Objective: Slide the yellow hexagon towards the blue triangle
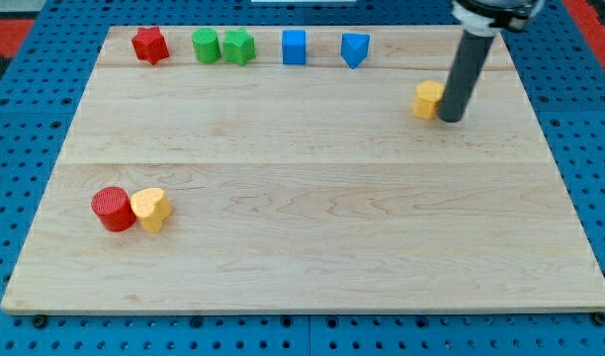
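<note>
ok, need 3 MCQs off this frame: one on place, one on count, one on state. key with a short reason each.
1. Where is my tip relative to the yellow hexagon?
A. on its right side in the view
B. far off at the view's bottom left
C. above the red star

2. How many yellow blocks are on the board?
A. one
B. two
C. four

3. How do the red cylinder and the yellow heart sit?
A. stacked
B. at opposite board edges
C. side by side, touching

Key:
1 A: the rod stands against the hexagon's right face.
2 B: only the hexagon and the heart are yellow.
3 C: no gap shows between them at the view's lower left.
</note>
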Robot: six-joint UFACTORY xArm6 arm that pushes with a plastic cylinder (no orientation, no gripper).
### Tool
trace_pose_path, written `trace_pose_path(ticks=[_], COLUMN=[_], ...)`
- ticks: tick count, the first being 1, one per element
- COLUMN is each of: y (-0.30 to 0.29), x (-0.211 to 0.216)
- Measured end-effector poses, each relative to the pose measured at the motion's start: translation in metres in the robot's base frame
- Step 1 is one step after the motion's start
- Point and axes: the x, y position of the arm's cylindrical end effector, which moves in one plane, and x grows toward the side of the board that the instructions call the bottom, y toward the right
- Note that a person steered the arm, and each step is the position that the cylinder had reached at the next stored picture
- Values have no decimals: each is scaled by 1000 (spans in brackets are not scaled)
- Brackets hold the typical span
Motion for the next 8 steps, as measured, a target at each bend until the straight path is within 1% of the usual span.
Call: trace_pose_path(ticks=[1,3,4,6,7,8], y=[-23,-12,-13,-13,3,12], x=[-12,-72,-95,-110,-116,-107])
